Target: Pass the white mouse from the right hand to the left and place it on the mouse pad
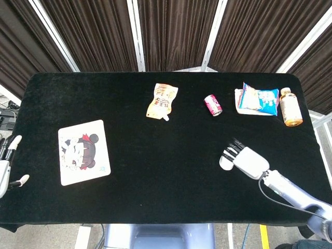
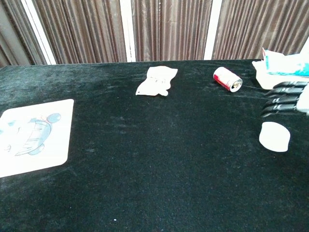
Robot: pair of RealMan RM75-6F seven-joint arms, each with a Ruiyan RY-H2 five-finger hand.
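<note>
**Right hand poised over the white mouse**

The right hand hovers above the white mouse, which lies on the black table toward its right edge. The chest view shows the dark fingers stretched out above the mouse, apart and holding nothing. The left hand sits just off the table's left edge, fingers spread and empty. The mouse pad lies near that left edge, well apart from the mouse.
</note>
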